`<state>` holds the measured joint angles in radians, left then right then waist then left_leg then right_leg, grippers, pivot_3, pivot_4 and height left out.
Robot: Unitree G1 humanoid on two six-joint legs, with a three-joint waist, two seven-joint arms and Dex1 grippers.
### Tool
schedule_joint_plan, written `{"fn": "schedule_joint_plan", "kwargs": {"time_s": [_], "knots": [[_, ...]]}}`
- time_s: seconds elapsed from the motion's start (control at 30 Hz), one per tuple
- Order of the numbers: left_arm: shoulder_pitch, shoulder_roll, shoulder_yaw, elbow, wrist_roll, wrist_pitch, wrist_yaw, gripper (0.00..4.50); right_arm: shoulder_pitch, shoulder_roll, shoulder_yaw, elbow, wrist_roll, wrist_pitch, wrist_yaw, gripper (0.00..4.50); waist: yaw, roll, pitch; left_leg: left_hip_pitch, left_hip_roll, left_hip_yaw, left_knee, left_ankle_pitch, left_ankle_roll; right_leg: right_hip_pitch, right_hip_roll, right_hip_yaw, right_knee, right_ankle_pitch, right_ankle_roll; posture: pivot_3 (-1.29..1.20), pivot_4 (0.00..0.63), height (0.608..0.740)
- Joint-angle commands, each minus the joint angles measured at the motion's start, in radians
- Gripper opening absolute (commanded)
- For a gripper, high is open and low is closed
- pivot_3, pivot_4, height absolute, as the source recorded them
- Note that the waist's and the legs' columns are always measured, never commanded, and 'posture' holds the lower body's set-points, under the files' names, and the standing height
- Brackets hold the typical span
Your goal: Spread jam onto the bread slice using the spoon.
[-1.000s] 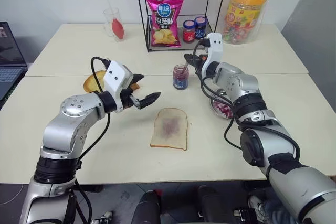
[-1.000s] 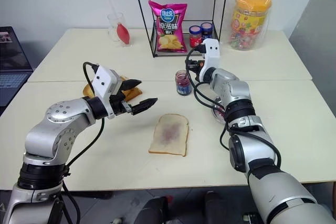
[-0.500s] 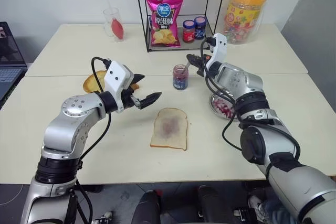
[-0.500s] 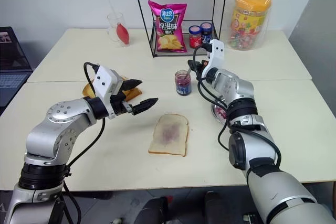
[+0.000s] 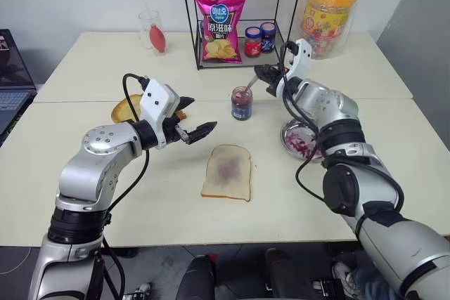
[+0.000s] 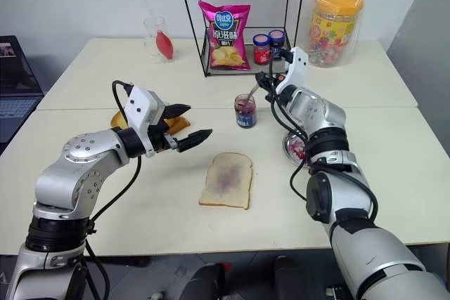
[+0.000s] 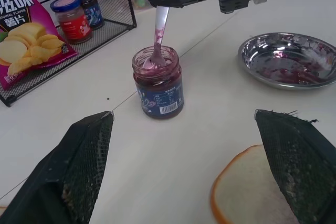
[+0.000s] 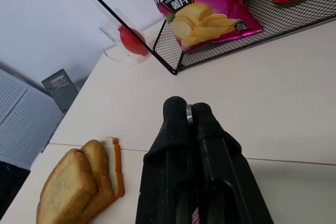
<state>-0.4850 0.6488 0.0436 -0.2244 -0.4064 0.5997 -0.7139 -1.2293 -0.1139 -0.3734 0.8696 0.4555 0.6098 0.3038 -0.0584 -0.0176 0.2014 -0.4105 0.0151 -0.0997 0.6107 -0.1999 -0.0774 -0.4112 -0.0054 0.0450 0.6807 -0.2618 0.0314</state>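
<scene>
Spoon [image 7: 159, 35]: right gripper [image 5: 270, 74] fingers clamped on handle, bowl in jam [image 7: 156, 80]; left gripper [image 5: 195, 130] fingers apart, idle. Next I lift the load toward the bread slice [image 5: 227, 171].

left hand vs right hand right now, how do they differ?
The left hand is open and holds nothing; the right hand is shut on the spoon. The left hand hovers short of the bread slice, while the right hand sits above the jam jar, with the spoon's bowl down in the jam. Both have two black fingers.
</scene>
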Motion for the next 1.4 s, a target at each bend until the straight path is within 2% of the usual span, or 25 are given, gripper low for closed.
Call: {"fn": "schedule_joint_plan", "kwargs": {"time_s": [0.03, 1.4], "knots": [[-0.021, -0.004, 0.001, -0.007, 0.01, -0.031, -0.007, 4.5, -0.045, -0.016, -0.026, -0.009, 0.034, -0.001, -0.008, 0.06, 0.0, 0.0, 0.0, 0.0, 0.0, 0.0, 0.0, 0.0, 0.0, 0.0, 0.0, 0.0, 0.0, 0.0, 0.0, 0.0, 0.15, 0.74], [-0.055, -0.029, 0.004, 0.022, 0.027, -0.039, -0.017, 4.5, -0.055, -0.042, -0.143, -0.027, 0.167, 0.065, -0.093, 0.06, 0.0, 0.0, 0.0, 0.0, 0.0, 0.0, 0.0, 0.0, 0.0, 0.0, 0.0, 0.0, 0.0, 0.0, 0.0, 0.0, 0.15, 0.74]]}}
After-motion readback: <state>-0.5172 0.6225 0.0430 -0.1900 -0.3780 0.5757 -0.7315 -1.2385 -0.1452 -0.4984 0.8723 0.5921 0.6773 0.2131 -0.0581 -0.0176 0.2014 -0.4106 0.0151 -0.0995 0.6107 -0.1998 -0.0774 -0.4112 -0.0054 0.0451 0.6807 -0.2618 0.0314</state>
